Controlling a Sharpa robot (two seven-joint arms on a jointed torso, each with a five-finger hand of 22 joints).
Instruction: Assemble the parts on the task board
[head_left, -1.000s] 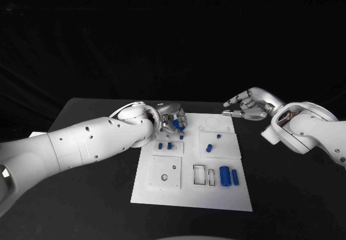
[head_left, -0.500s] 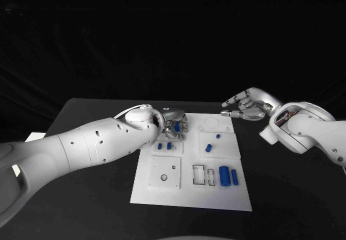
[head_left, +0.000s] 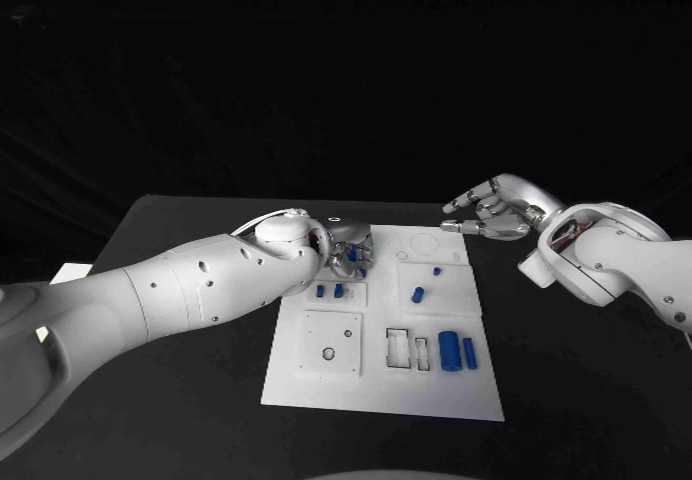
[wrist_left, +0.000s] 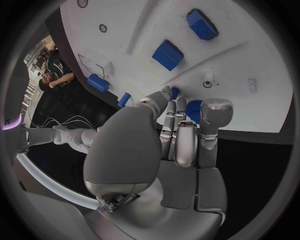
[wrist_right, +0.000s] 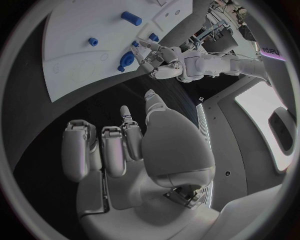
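Blue part (wrist_left: 194, 109) sits at my left hand (head_left: 343, 250) fingertips, on the smooth white task board (head_left: 382, 385). My right hand (head_left: 490, 213) hovers off the board's far corner, fingers apart, grasping nothing.

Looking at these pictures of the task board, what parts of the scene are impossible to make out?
- Head view: the left robot hand partly covers the blue part, so how near its fingers are to it is unclear.
- Left wrist view: the fingers cover most of that part, so its shape is unclear.
- Head view: the markings at the task board's far end are too faint to read.
- Right wrist view: the right robot hand's back faces away.
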